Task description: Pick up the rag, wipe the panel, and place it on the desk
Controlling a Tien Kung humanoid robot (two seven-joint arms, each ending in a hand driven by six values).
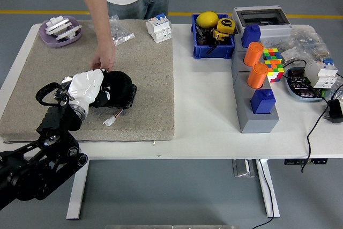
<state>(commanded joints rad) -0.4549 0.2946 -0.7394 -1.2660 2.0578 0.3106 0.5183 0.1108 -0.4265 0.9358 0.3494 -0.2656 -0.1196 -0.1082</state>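
Head view: the white counter point(203, 132) stands on a grey floor with a yellow line. A beige mat point(144, 89) covers its left half. The left hand point(88, 89) grips the black rag point(119, 81) on the black panel point(126, 97) lying on the mat. A person's hand point(103, 60) touches the panel's far edge.

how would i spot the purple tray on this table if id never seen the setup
Start at the big beige mat covering the left half of the white table. Go to its far left corner, left of the person's arm. The purple tray sits there, a shallow rounded dish holding white parts, the only purple thing on the mat.
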